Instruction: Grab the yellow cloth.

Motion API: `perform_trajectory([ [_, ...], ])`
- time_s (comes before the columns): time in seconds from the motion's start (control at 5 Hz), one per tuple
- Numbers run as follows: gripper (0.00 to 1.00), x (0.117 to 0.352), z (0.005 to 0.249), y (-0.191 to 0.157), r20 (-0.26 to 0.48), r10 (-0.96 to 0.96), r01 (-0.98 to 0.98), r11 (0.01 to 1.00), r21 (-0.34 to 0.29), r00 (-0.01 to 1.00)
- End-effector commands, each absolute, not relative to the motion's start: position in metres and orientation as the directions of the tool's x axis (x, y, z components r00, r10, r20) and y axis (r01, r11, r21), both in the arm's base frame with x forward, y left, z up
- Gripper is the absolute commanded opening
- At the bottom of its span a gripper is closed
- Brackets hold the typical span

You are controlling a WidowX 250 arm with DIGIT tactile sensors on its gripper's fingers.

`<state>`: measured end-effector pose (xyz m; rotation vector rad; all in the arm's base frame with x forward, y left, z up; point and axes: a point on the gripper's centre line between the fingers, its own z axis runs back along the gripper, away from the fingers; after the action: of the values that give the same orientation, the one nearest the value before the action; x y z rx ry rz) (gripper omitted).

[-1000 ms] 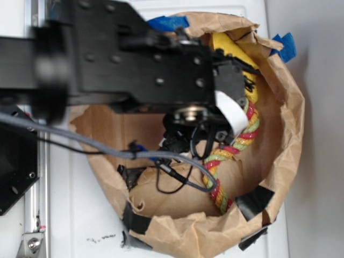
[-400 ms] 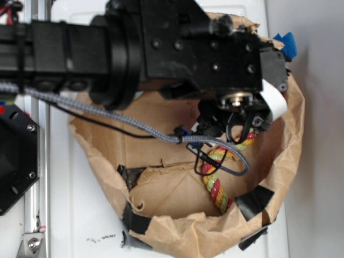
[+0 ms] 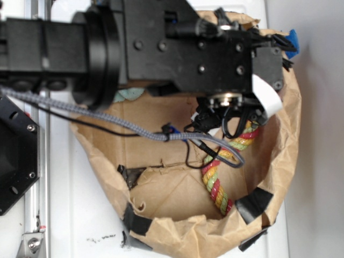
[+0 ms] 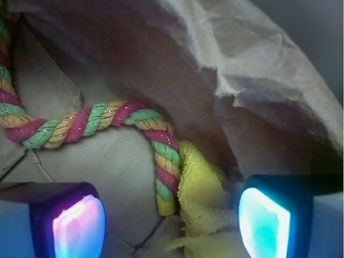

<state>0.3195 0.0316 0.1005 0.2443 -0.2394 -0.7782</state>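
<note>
Spread wide apart, the gripper [image 4: 172,220] fingers are held over the yellow cloth [image 4: 201,201], so it can be straddled beside the rope [image 4: 102,123].

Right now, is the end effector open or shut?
Open. The end effector has its lit pads wide apart, with the yellow cloth between them, ungripped.

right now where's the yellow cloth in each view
Exterior: not visible; the arm covers the upper part of the paper bag.
Wrist: yellow cloth at bottom center, between the fingers, right of the rope's cut end.
Shared landmark: the red, yellow and green rope.
</note>
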Motion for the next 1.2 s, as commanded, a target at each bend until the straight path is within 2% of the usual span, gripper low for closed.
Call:
perform_trajectory([
  [0.0, 1.00, 0.302, 0.094, 0.035, 0.110, -0.719, 0.664, 0.681, 0.308, 0.686],
  [0.2, 1.00, 0.301, 0.088, 0.032, 0.101, -0.729, 0.678, 0.671, 0.299, 0.677],
  [0.6, 1.00, 0.316, 0.087, 0.038, 0.111, -0.701, 0.652, 0.701, 0.287, 0.705],
  [1.0, 1.00, 0.312, 0.086, 0.026, 0.105, -0.729, 0.679, 0.672, 0.295, 0.676],
])
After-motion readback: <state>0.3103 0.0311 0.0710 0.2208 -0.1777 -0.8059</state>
